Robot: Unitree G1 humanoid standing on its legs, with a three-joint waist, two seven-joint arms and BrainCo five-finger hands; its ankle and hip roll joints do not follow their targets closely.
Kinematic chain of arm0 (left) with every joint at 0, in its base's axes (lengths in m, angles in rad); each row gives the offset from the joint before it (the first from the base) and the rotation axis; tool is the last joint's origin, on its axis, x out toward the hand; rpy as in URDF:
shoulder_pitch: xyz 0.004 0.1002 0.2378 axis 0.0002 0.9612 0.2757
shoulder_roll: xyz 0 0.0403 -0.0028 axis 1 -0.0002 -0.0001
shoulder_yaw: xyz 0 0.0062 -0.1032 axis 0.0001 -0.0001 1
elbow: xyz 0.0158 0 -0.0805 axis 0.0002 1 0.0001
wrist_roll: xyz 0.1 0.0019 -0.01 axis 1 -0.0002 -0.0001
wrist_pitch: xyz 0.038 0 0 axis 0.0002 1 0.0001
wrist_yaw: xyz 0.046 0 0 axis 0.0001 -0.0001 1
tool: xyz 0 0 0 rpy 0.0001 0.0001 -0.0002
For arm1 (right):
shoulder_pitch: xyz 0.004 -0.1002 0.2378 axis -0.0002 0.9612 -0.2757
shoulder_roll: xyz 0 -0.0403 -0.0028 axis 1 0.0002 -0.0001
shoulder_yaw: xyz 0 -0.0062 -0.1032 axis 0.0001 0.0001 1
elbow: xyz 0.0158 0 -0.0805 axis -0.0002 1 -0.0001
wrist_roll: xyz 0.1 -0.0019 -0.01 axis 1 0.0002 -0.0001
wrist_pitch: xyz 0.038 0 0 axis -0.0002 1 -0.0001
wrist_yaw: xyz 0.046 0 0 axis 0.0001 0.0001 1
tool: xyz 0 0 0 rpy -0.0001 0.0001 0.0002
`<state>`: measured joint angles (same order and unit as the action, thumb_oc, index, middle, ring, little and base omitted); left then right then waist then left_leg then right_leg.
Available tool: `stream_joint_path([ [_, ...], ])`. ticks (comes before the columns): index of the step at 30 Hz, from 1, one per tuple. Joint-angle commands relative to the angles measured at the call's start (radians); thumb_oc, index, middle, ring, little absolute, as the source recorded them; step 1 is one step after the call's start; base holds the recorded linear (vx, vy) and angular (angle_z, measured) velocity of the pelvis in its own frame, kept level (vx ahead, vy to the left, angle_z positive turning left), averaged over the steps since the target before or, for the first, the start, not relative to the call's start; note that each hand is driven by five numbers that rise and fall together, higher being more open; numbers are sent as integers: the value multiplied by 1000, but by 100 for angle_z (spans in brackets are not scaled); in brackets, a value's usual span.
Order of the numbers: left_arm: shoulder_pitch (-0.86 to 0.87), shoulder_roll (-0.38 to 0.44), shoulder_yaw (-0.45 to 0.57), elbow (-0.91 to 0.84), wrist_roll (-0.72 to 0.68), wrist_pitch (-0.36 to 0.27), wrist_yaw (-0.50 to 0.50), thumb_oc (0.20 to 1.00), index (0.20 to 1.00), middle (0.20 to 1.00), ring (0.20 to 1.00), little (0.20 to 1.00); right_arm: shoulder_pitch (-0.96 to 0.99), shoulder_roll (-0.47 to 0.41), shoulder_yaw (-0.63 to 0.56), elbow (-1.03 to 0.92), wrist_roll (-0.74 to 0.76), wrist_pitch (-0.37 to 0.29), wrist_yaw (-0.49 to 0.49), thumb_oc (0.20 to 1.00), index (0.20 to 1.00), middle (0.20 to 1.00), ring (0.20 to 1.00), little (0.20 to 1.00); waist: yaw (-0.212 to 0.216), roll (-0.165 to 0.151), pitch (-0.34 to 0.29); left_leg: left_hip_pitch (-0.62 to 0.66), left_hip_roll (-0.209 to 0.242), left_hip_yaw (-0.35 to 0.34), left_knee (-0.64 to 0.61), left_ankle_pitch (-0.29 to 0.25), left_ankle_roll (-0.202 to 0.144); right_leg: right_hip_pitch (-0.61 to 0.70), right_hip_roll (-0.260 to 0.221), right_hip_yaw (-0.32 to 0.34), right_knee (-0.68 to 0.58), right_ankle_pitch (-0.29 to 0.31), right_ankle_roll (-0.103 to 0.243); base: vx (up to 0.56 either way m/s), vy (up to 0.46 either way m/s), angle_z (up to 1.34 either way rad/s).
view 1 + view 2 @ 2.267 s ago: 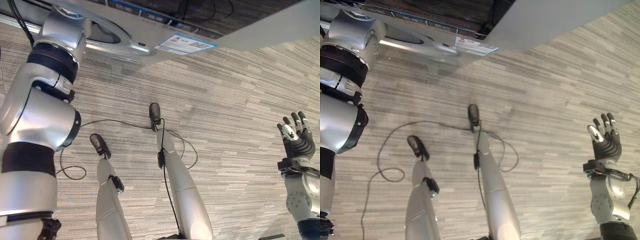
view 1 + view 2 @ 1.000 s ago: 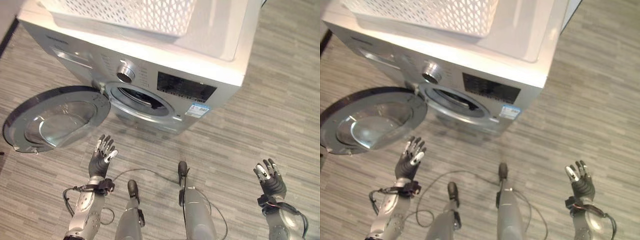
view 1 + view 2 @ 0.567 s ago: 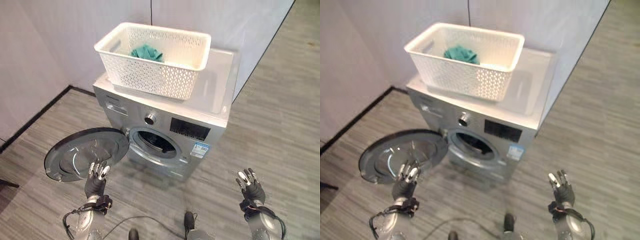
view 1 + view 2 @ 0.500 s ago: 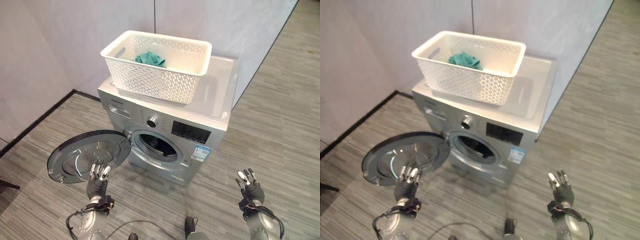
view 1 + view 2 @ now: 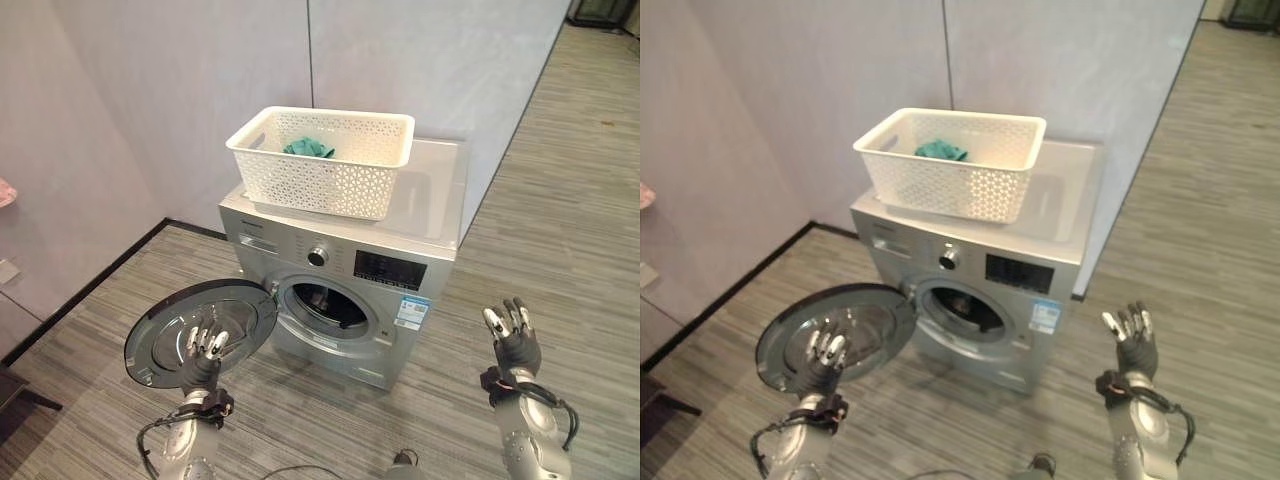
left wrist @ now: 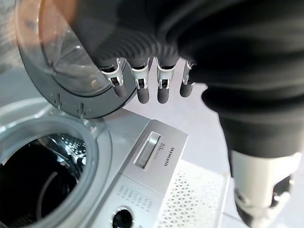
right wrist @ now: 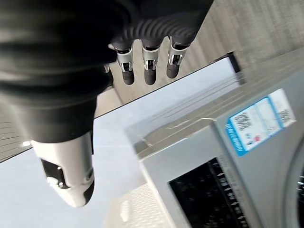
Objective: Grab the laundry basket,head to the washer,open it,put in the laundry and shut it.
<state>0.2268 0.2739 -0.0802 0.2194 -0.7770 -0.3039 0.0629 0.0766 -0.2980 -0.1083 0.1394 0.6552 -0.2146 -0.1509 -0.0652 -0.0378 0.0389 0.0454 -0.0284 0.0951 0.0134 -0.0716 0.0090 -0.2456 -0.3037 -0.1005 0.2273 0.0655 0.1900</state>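
Note:
A white perforated laundry basket (image 5: 322, 162) stands on top of the silver washer (image 5: 345, 280), with a teal cloth (image 5: 308, 148) lying inside it. The washer's round door (image 5: 200, 330) hangs wide open to the left, and the dark drum opening (image 5: 328, 305) shows. My left hand (image 5: 201, 355) is raised in front of the open door, fingers straight, holding nothing. My right hand (image 5: 513, 340) is raised to the right of the washer, fingers straight and empty. Both hands are well below the basket and apart from it.
Pale wall panels (image 5: 400, 60) stand behind the washer, with a black skirting strip (image 5: 90, 290) along the left wall. Grey striped floor (image 5: 570, 200) stretches to the right and in front of the washer.
The camera has tilted up, so the washer and basket sit lower and smaller in view. Both hands stay raised and open, now a little higher.

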Motion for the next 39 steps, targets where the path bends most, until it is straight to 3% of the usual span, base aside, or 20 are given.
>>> stream_joint_path([
  [1,-50,5,46,-91,20,-32,2,1000,1000,1000,1000,1000,-141,-38,-91,-165,-129,-136,-98,1000,1000,1000,1000,1000,15,47,63,101,62,-47,-1,-106,38,42,86,-143,10,-41,-19,72,-38,-38],
  [3,-52,-1,45,-90,21,-38,7,1000,1000,1000,1000,1000,-170,-58,-111,-261,-227,-149,-149,1000,1000,1000,1000,1000,11,52,62,120,72,-47,-6,-97,33,39,113,-138,12,-52,-20,161,-104,-12],
  [5,-63,-6,38,-85,10,-45,4,1000,1000,1000,1000,1000,-200,-66,-124,-340,-320,-155,-194,1000,1000,1000,1000,1000,14,41,45,124,75,-45,-4,-94,18,102,140,-132,-69,-81,-41,202,-189,5],
  [8,-57,-17,28,-81,6,-52,0,1000,1000,1000,1000,1000,-220,-89,-133,-413,-401,-165,-223,1000,1000,1000,1000,1000,21,29,26,102,92,-40,52,-47,-15,156,180,-106,-140,-88,-69,118,-257,2],
  [9,-77,-18,-7,-83,-1,-54,-4,1000,1000,1000,1000,1000,-280,-121,-144,-510,-463,-182,-262,1000,1000,1000,1000,1000,48,-5,66,-78,119,-80,420,91,-56,215,215,-80,-163,-112,-131,-16,-291,0],
  [13,-85,-23,-20,-76,5,-51,1,1000,1000,1000,1000,1000,-329,-144,-148,-546,-506,-186,-292,1000,1000,1000,1000,1000,55,-31,77,-193,117,-116,600,119,-52,235,226,-82,-185,-122,-158,8,-195,18],
  [14,-84,-32,-27,-78,-15,-50,-2,1000,1000,1000,1000,1000,-346,-161,-149,-556,-527,-182,-309,1000,1000,1000,1000,1000,54,-40,71,-204,140,-117,582,125,-48,251,230,-77,-197,-131,-163,178,-38,-16],
  [15,-76,-43,-38,-88,-49,-44,-14,1000,1000,1000,1000,1000,-360,-173,-146,-572,-516,-182,-305,1000,1000,1000,1000,1000,53,-48,54,-202,195,-111,479,130,-54,276,226,-73,-219,-143,-155,263,-37,3],
  [16,-72,-45,-43,-89,-61,-40,-20,1000,1000,1000,1000,1000,-372,-190,-140,-567,-518,-179,-314,1000,1000,1000,1000,1000,53,-58,44,-177,216,-105,390,133,-58,285,217,-69,-228,-144,-148,277,48,24],
  [18,-72,-35,-55,-94,-50,-36,-28,1000,1000,1000,1000,1000,-407,-237,-122,-558,-532,-162,-307,1000,1000,1000,1000,1000,55,-50,26,-147,262,-137,137,153,-75,286,217,-55,-227,-164,-132,173,98,19],
  [19,-71,-37,-55,-95,-49,-36,-28,1000,1000,1000,1000,1000,-409,-239,-120,-556,-531,-163,-307,1000,1000,1000,1000,1000,56,-49,25,-127,264,-131,101,170,-77,286,218,-54,-225,-168,-134,166,161,-4],
  [20,-74,-24,-71,-90,-41,-36,-32,1000,1000,1000,1000,1000,-449,-299,-99,-523,-539,-142,-312,1000,1000,1000,1000,1000,61,-37,15,-130,290,-166,-22,215,-106,287,216,-39,-211,-189,-125,162,168,-9],
  [21,-74,-18,-79,-90,-42,-32,-41,1000,1000,1000,1000,1000,-463,-334,-80,-502,-537,-120,-292,1000,1000,1000,1000,1000,58,-32,10,-120,305,-165,-57,227,-121,289,212,-36,-201,-199,-123,201,231,-12],
  [23,-70,-13,-91,-90,-44,-16,-58,1000,1000,1000,1000,1000,-490,-381,-48,-461,-535,-86,-267,1000,1000,1000,1000,1000,51,-16,-2,-90,315,-126,-79,219,-125,305,208,-42,-195,-204,-115,175,184,-28],
  [26,-63,-3,-111,-86,-44,4,-73,1000,1000,1000,1000,1000,-569,-445,45,-384,-479,-50,-198,1000,1000,1000,1000,1000,61,-8,-6,-45,287,-102,-79,199,-128,350,177,-41,-206,-184,-99,177,194,-20],
  [31,-37,38,-92,-91,-49,25,-113,1000,1000,1000,1000,1000,-762,-598,241,-281,-410,19,-51,1000,1000,1000,1000,1000,74,-29,-24,2,256,-43,-101,178,-123,345,137,-19,-229,-135,-70,101,146,-26],
  [36,-20,31,-90,-95,-74,32,-137,1000,1000,1000,1000,1000,-859,-729,351,-255,-331,20,51,1000,1000,1000,1000,1000,77,-50,-32,2,243,-40,-101,174,-120,351,123,-28,-254,-114,-52,82,57,2],
  [37,-5,43,-92,-109,-81,34,-153,1000,1000,1000,1000,1000,-936,-811,417,-220,-271,16,84,1000,1000,1000,1000,1000,78,-59,-33,-5,241,-42,-101,175,-122,351,120,-36,-258,-106,-46,74,40,15],
  [38,9,68,-97,-127,-76,38,-171,1000,1000,1000,1000,1000,-1103,-917,568,-146,-229,30,134,1000,1000,1000,1000,1000,81,-74,-32,-17,239,-42,-101,170,-126,344,119,-39,-267,-99,-39,68,42,8],
  [39,21,76,-97,-134,-78,40,-181,1000,1000,1000,1000,1000,-1187,-962,652,-117,-209,39,148,1000,1000,1000,1000,1000,79,-81,-33,-25,240,-40,-101,168,-128,338,118,-43,-273,-94,-35,32,32,-1],
])
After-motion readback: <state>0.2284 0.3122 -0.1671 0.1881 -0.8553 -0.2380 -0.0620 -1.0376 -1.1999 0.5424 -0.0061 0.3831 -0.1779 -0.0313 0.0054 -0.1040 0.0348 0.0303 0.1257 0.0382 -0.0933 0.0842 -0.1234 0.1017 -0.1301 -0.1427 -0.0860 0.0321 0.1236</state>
